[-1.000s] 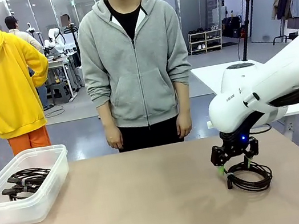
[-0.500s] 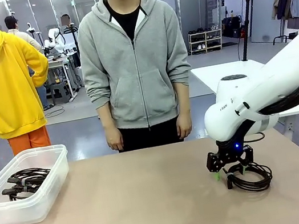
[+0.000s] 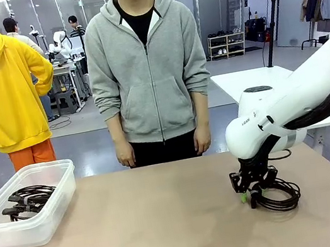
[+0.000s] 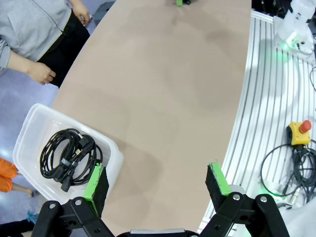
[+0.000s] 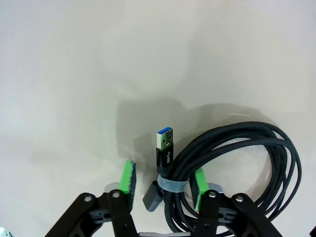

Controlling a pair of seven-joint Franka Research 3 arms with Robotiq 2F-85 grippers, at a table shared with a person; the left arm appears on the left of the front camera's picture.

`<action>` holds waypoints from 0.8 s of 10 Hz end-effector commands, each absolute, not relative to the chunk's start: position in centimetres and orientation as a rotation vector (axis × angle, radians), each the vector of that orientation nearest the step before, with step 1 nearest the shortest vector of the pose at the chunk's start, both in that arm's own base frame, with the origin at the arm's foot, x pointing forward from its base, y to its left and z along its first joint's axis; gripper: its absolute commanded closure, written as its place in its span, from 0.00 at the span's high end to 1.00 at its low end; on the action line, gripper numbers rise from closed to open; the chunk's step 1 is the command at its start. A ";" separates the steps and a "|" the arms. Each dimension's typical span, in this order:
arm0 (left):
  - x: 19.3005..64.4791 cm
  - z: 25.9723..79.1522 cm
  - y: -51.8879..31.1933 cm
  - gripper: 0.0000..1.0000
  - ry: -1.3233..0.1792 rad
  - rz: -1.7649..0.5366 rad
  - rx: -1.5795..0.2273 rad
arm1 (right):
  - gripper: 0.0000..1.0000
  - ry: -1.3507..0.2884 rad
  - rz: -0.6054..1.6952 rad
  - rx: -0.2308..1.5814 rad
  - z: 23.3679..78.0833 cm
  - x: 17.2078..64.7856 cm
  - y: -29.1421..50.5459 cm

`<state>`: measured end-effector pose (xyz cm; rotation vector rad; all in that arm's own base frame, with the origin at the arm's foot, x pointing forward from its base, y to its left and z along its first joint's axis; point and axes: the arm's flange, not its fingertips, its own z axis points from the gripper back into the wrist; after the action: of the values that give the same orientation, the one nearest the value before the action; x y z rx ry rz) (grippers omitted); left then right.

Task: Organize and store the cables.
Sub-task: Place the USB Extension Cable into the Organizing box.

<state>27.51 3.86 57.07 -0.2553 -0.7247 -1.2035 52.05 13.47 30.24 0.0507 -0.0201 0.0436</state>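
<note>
Nearest to us in the right wrist view, our right hand point(image 5: 163, 185) is closing over the bench point(image 5: 74, 74), its two green pads point(image 5: 127, 181) on either side of the bound neck of a coiled cable point(image 5: 237, 158). The grey strap point(image 5: 170, 185) and the USB plug point(image 5: 165, 143) lie between the fingers, but the pads do not press on the cord that we can see, so we count the hand as still closing. The coil's loops spread out to one side of the hand; on the other side the bench lies bare.

In the front view this coil point(image 3: 278, 194) lies near the bench's right edge, toward our near side, with the right hand point(image 3: 251, 190) down on its left part.

Our left hand point(image 4: 157, 183) hangs high above the bench's left end, its fingers wide apart and holding nothing. Below it a clear plastic bin point(image 4: 34, 121) sits at the left edge with another coiled cable point(image 4: 66, 157) inside it. In the front view the bin point(image 3: 52, 207) is well apart from the right-hand coil, with the whole middle of the bench point(image 3: 164, 226) between them free.

At the far edge a person point(image 3: 149, 69) in a grey hoodie stands with both arms hanging down, hands off the bench.
</note>
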 end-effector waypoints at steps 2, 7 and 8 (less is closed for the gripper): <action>27.9 57.3 4.0 1.00 -0.717 -1.195 -0.246 | 0.04 -0.037 -0.007 0.040 30.4 52.4 14.0; 27.9 57.3 4.0 1.00 -0.717 -1.195 -0.246 | 0.08 -0.016 -0.001 0.040 37.9 50.7 15.6; 27.9 57.3 4.0 1.00 -0.717 -1.195 -0.246 | 0.08 -0.012 -0.012 0.041 40.0 50.1 15.6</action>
<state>27.53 3.86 57.06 -0.2555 -0.7245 -1.2035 50.68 15.11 37.83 0.0426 -0.0335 0.0358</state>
